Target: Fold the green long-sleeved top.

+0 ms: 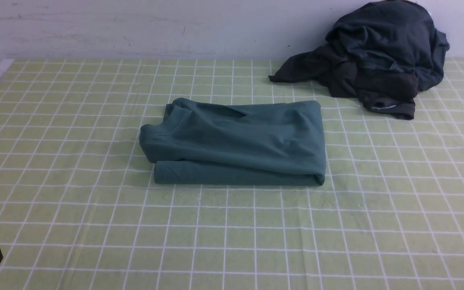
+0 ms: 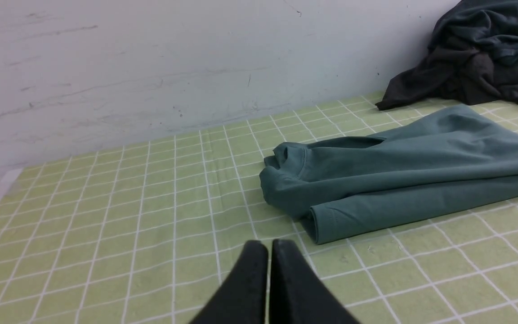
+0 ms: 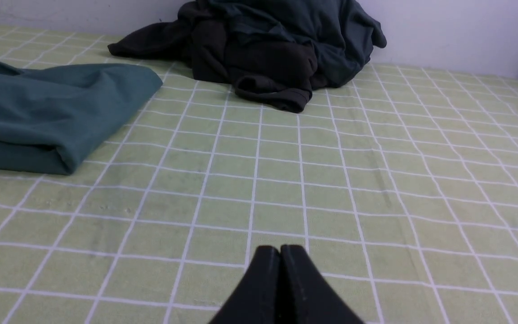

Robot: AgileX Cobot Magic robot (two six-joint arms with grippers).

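The left pincer (image 2: 268,245) has its two black fingers pressed together with nothing between them, held over the checked cloth of the desk (image 1: 95,225) well away from the green long-sleeved top (image 1: 236,141) without touching it. The right pincer (image 3: 280,250) is likewise fully closed and empty, over bare cloth well apart from the top. The top lies folded in a rectangle at the middle of the desk, with a heap of dark garments (image 1: 377,56) at the far right against the wall.

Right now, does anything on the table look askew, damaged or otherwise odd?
Nothing damaged. The green long-sleeved top lies folded in a compact rectangle, its collar end slightly rumpled. The only untidy thing is the heap of dark garments bunched against the wall.
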